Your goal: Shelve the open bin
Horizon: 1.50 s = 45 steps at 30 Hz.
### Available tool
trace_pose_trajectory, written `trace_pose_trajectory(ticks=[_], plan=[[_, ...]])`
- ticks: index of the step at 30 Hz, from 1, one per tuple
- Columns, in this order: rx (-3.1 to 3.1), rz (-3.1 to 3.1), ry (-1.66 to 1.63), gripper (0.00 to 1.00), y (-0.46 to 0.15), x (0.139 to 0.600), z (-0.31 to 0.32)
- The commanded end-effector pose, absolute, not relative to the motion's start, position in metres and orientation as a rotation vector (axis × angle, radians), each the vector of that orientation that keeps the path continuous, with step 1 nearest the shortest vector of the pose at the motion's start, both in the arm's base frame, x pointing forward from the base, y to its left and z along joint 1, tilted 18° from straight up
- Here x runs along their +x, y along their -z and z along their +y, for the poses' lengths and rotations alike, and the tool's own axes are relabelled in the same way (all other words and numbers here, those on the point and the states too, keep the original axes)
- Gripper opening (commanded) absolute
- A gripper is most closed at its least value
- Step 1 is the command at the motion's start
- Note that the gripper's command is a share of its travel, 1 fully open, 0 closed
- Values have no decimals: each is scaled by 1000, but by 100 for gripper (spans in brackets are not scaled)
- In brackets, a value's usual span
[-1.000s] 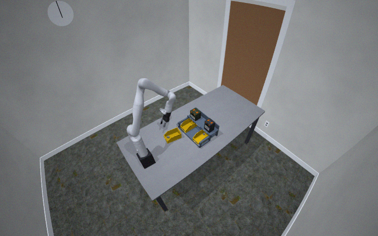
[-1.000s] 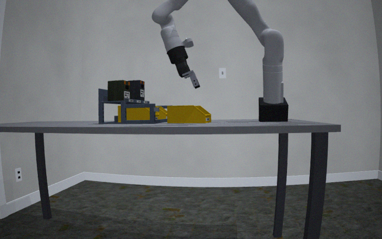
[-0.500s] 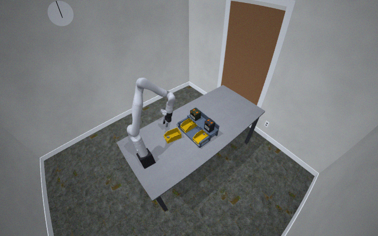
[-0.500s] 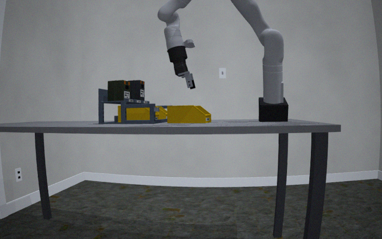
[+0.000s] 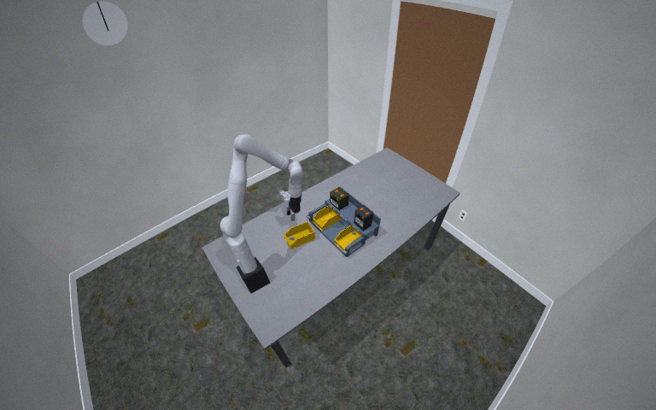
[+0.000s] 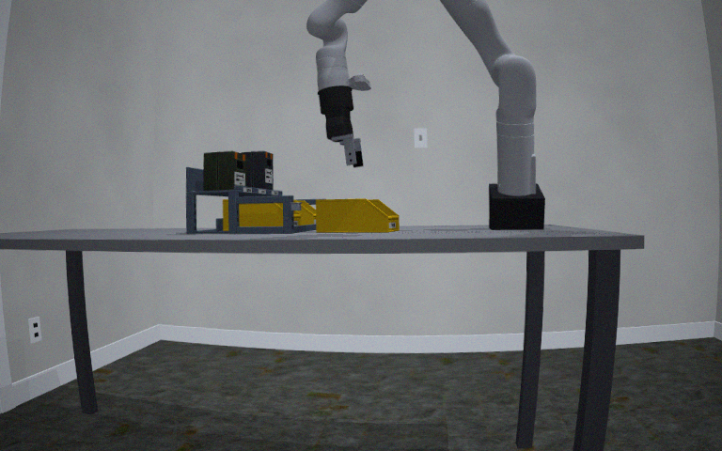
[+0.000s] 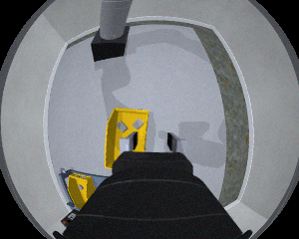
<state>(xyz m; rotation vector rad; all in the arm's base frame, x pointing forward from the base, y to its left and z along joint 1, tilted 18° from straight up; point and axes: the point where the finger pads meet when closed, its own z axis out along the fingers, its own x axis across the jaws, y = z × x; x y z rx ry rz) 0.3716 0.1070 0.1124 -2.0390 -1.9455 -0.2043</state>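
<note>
The loose yellow bin (image 5: 299,235) (image 6: 356,216) (image 7: 113,141) stands on the grey table (image 5: 372,172) (image 6: 298,241), just in front of the blue-grey shelf (image 5: 372,229) (image 6: 190,201). Small grey parts lie inside the bin in the wrist view. Two more yellow bins (image 5: 326,217) (image 5: 348,237) sit on the shelf's lower level; they also show in the side view (image 6: 258,214), and one in the wrist view (image 7: 78,187). My gripper (image 5: 289,213) (image 6: 354,159) (image 7: 152,138) is open and empty. It points down and hangs well above the loose bin.
Two dark boxes (image 5: 338,197) (image 5: 363,217) (image 6: 236,170) stand on the shelf's low top board. The arm's black base (image 5: 253,277) (image 6: 516,207) (image 7: 109,47) stands at the table's near-left end. A brown door is behind the table's far end.
</note>
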Motion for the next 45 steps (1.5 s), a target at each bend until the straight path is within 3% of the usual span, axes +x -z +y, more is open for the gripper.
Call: trace_pose_trajectory(ticks=[1,45], plan=[[-2060,-1938,223,100,-114,374,103],[-2180,-1896,310,100,-114,389,85]])
